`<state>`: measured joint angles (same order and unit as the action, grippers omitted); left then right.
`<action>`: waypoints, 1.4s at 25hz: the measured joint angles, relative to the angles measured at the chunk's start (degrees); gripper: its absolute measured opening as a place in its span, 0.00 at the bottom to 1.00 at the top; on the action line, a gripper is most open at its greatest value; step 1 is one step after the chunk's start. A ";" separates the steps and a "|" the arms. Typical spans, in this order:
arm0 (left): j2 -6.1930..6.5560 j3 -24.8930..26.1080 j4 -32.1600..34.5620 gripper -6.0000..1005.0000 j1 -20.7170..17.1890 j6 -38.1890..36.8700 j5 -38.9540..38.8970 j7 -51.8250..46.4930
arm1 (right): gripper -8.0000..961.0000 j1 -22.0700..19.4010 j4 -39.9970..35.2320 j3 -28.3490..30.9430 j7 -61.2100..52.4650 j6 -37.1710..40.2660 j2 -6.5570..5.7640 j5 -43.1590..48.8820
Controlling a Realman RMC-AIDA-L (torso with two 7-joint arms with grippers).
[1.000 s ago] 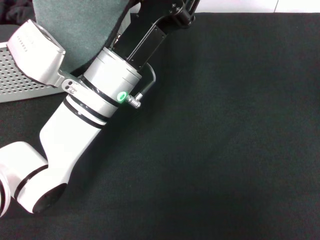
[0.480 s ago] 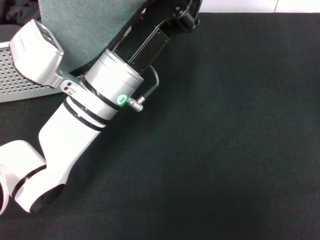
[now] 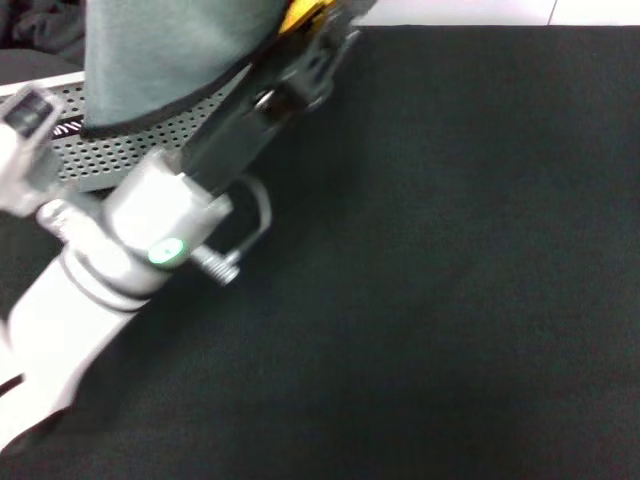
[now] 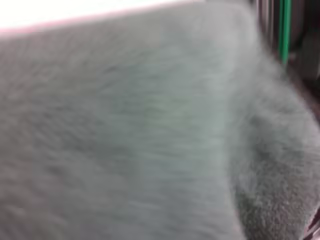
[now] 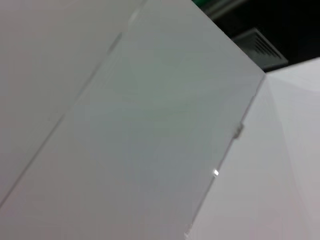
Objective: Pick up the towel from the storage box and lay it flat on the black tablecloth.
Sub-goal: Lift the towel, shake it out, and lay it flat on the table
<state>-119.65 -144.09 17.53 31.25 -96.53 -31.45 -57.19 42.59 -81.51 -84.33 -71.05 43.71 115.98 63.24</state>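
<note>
Towel (image 3: 170,60) hangs grey face out over storage box (image 3: 130,150) at far left, yellow showing at top | left gripper (image 3: 305,35) clenched on towel's upper edge | black tablecloth (image 3: 450,280) spread over worktop | right gripper out of sight, its wrist view shows only pale panels

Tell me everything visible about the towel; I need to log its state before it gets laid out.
The towel hangs in the air, lifted by the left pincer at its top edge. Its grey, fuzzy face is toward the head camera, with a thin dark hem along the bottom and a glimpse of yellow-orange by the pincer. It drapes in front of the storage box, over the far left of the black tablecloth, not yet laid down. It fills the left wrist view.
</note>
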 joint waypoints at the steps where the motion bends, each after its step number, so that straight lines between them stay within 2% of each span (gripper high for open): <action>1: 0.39 0.02 -1.01 0.01 -0.66 -2.34 0.58 -2.58 | 0.01 -1.04 -0.17 0.10 0.17 0.00 -0.05 0.03; 4: 1.68 0.05 -4.83 0.01 -2.16 -9.17 2.12 -9.58 | 0.01 -4.38 -1.23 0.49 0.28 0.51 0.01 0.05; 7: 2.87 -0.11 -7.93 0.01 -2.38 -12.55 3.94 -14.98 | 0.01 -6.41 -2.07 0.48 0.30 1.03 0.02 0.02; 9: 4.00 -0.24 -9.23 0.01 -1.79 -14.33 5.90 -18.74 | 0.01 -9.59 -2.70 0.16 0.21 2.81 0.12 -0.09; 15: 7.46 -0.16 -10.35 0.01 1.02 -18.49 15.13 -26.27 | 0.01 -15.33 -3.04 -0.67 -0.06 6.85 0.20 -0.37; 16: 8.00 -0.09 -10.23 0.01 1.32 -19.22 16.29 -27.06 | 0.01 -17.48 -3.79 -0.73 -0.08 7.93 0.14 -0.37; 19: 9.39 -0.07 -9.64 0.01 1.56 -19.83 18.00 -28.31 | 0.01 -21.09 -5.50 -0.92 -0.10 9.07 0.01 -0.37; 20: 9.81 -0.11 -9.59 0.01 1.54 -19.85 18.16 -28.50 | 0.01 -23.46 -6.79 -1.03 -0.11 9.92 -0.04 -0.38; 28: 13.10 -0.06 -8.91 0.01 0.91 -20.16 21.36 -28.07 | 0.01 -29.83 -8.90 -0.55 -1.03 15.13 -0.22 -0.37; 29: 13.55 -0.07 -8.89 0.01 0.69 -20.19 21.64 -27.70 | 0.01 -32.07 -9.18 -0.53 -1.68 17.97 -0.25 -0.30; 32: 15.15 -0.10 -8.33 0.01 -0.79 -20.32 21.85 -25.77 | 0.01 -34.01 -9.04 0.12 -2.65 21.44 -0.29 -0.40; 35: 16.97 0.06 -6.80 0.01 -2.64 -20.47 21.63 -24.24 | 0.01 -36.36 -7.89 3.78 -5.79 29.20 -0.36 -0.40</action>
<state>-102.68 -144.03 10.73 28.60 -117.00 -9.83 -81.43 6.23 -89.41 -80.55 -76.84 72.90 115.62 62.84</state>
